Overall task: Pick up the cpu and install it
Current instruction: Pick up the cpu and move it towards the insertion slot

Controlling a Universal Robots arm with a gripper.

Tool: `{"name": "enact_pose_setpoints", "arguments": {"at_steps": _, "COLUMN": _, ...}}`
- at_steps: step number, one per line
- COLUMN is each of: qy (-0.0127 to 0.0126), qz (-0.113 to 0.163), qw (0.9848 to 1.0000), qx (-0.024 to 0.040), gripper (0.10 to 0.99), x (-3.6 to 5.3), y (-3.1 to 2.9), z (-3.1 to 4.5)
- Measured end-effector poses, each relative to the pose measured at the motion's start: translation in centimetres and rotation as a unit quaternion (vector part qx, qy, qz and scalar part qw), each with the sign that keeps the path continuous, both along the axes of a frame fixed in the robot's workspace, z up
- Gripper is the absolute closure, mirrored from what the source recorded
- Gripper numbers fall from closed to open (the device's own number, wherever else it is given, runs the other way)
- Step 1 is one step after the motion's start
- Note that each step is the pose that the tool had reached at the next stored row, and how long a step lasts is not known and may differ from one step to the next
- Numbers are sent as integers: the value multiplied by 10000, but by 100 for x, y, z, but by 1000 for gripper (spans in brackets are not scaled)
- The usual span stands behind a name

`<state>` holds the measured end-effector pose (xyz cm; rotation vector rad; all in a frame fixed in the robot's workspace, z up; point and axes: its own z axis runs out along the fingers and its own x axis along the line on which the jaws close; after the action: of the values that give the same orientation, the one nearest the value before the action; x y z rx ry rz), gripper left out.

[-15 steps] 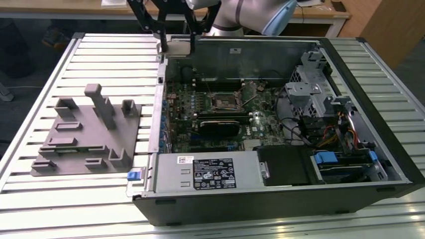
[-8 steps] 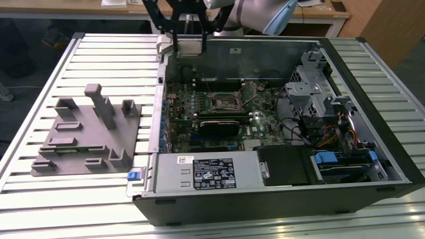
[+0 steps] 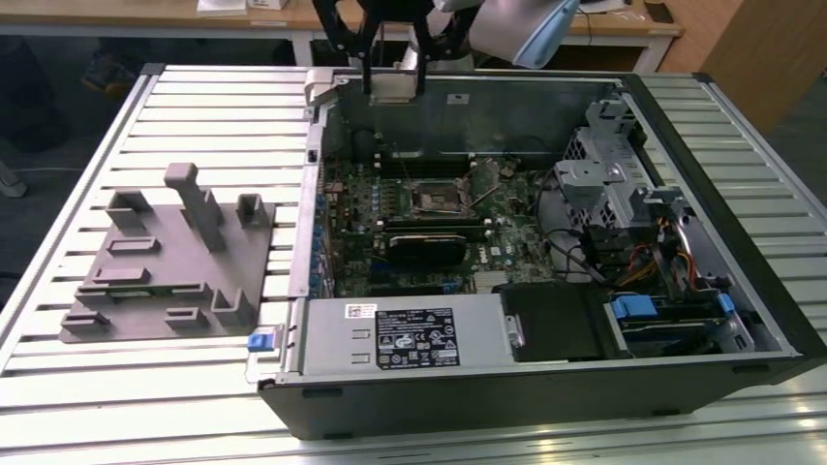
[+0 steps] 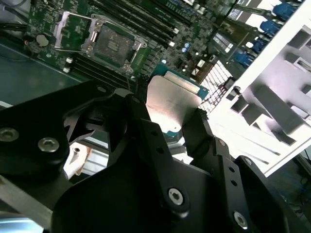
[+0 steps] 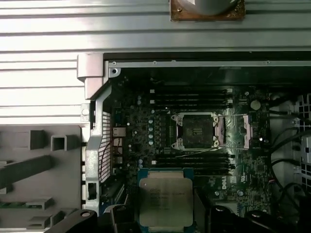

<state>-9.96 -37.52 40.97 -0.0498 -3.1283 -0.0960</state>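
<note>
**Open case, socket reachable from above**

The socket (image 5: 197, 131) lies uncovered, its metal frame (image 5: 233, 131) folded to one side. Memory slots (image 5: 189, 97) flank it, and a long black module (image 3: 437, 247) sits just beside them. The drive cage (image 3: 607, 179) and case walls (image 3: 478, 97) hem the board in. The gripper (image 4: 170, 109), clamped on the cpu (image 5: 165, 196), hangs above the case.

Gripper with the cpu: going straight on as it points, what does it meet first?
Likely the motherboard beside the open socket, not the socket itself, with the cpu held in the gripper touching first; depth is unclear.
</note>
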Motion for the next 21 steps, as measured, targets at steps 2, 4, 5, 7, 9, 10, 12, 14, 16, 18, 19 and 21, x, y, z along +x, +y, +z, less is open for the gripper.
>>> {"name": "enact_pose_setpoints", "arguments": {"at_steps": 2, "qy": -1, "qz": 0, "qw": 10000, "qx": 2, "gripper": 549, "x": 49, "y": 39, "z": -6}}
{"name": "enact_pose_setpoints", "arguments": {"at_steps": 4, "qy": 0, "qz": 0, "qw": 10000, "qx": 4, "gripper": 549, "x": 110, "y": 71, "z": -14}}
{"name": "enact_pose_setpoints", "arguments": {"at_steps": 5, "qy": 0, "qz": 0, "qw": 10000, "qx": 4, "gripper": 549, "x": 146, "y": 86, "z": -19}}
{"name": "enact_pose_setpoints", "arguments": {"at_steps": 7, "qy": -1, "qz": 0, "qw": 10000, "qx": 5, "gripper": 549, "x": 214, "y": 112, "z": -29}}
{"name": "enact_pose_setpoints", "arguments": {"at_steps": 9, "qy": 0, "qz": 0, "qw": 10000, "qx": 5, "gripper": 549, "x": 285, "y": 133, "z": -34}}
{"name": "enact_pose_setpoints", "arguments": {"at_steps": 10, "qy": 0, "qz": 0, "qw": 10000, "qx": 5, "gripper": 549, "x": 319, "y": 144, "z": -37}}
{"name": "enact_pose_setpoints", "arguments": {"at_steps": 12, "qy": 0, "qz": 0, "qw": 10000, "qx": 4, "gripper": 549, "x": 384, "y": 168, "z": -42}}
{"name": "enact_pose_setpoints", "arguments": {"at_steps": 14, "qy": -1, "qz": 0, "qw": 10000, "qx": 5, "gripper": 549, "x": 442, "y": 190, "z": -46}}
{"name": "enact_pose_setpoints", "arguments": {"at_steps": 16, "qy": -2, "qz": 0, "qw": 10000, "qx": 6, "gripper": 549, "x": 493, "y": 221, "z": -48}}
{"name": "enact_pose_setpoints", "arguments": {"at_steps": 18, "qy": -2, "qz": 0, "qw": 10000, "qx": 6, "gripper": 549, "x": 543, "y": 246, "z": -50}}
{"name": "enact_pose_setpoints", "arguments": {"at_steps": 19, "qy": -2, "qz": 0, "qw": 10000, "qx": 6, "gripper": 549, "x": 563, "y": 254, "z": -53}}
{"name": "enact_pose_setpoints", "arguments": {"at_steps": 21, "qy": -2, "qz": 1, "qw": 10000, "qx": 6, "gripper": 549, "x": 583, "y": 258, "z": -60}}
